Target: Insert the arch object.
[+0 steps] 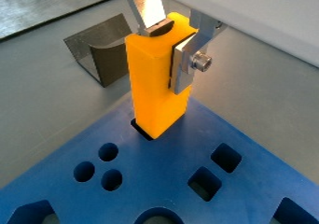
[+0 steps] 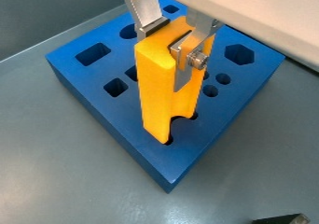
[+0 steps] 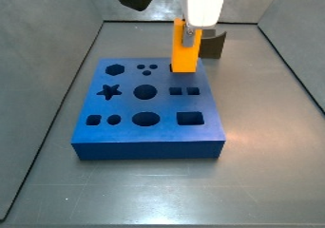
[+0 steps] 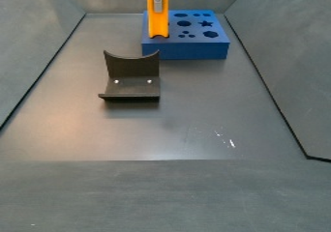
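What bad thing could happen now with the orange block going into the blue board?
The hand grips only the top of the arch object, whose lower end is just entering a hole at the corner of the blue board. If the block is a bit tilted, it might jam on the hole's rim. Pushing harder could then make it slip between the fingers or shove the board along the floor.

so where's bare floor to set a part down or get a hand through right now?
Widest bare floor: the stretch on the dark grey block's side away from the blue board, out to the walls. Narrower strips flank the board. Crowded: the board's corner, where the gripper holds the arch object upright, its lower end in a hole.
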